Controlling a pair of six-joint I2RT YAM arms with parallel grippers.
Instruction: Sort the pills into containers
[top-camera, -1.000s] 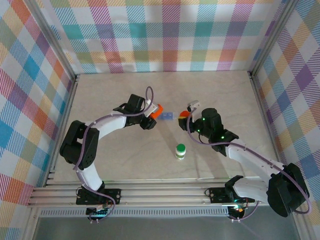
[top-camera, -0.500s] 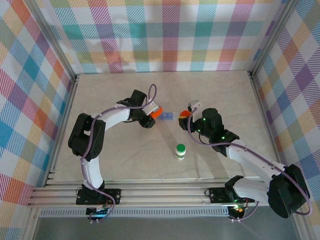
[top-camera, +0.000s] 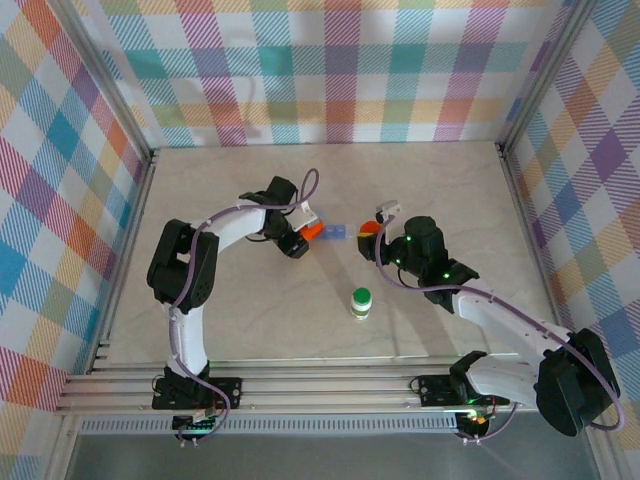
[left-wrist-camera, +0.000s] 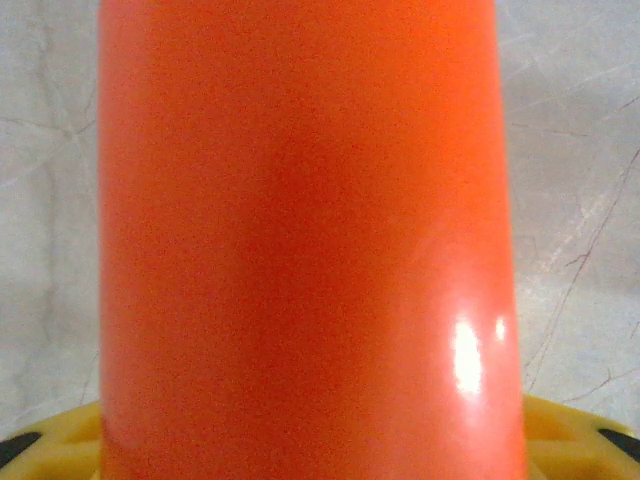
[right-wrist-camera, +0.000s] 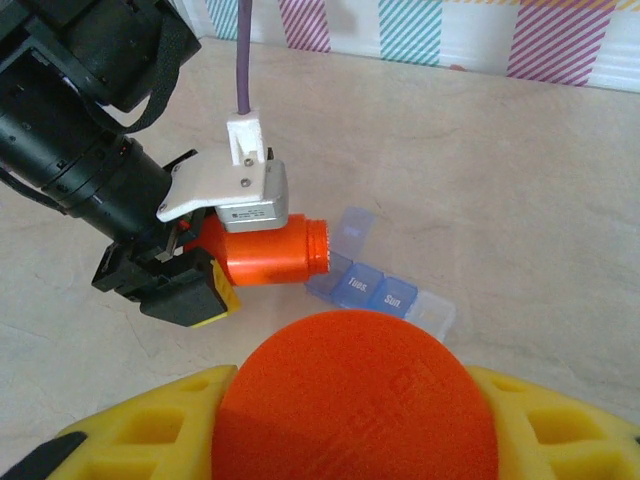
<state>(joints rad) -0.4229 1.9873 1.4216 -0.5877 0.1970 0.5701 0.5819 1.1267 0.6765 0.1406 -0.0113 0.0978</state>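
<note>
Pinching the bottle (right-wrist-camera: 275, 252) in the left gripper (right-wrist-camera: 222, 248), mouth beside the organizer (right-wrist-camera: 385, 290). Clamping the cap (right-wrist-camera: 350, 380) in the right gripper (right-wrist-camera: 356, 430).

orange bottle (left-wrist-camera: 300, 240) cut off by top and bottom edge in my left wrist view, fingers (left-wrist-camera: 565, 432) of my left tool (right-wrist-camera: 205, 265) mostly hidden behind it, orange cap (right-wrist-camera: 355, 400) in my right tool (right-wrist-camera: 355, 430) cut by the bottom edge, pill box (right-wrist-camera: 385, 290) contents too small to tell

Marble table (top-camera: 262, 318) bears pill organizer (top-camera: 337, 232), green-capped bottle (top-camera: 361, 302)
</note>
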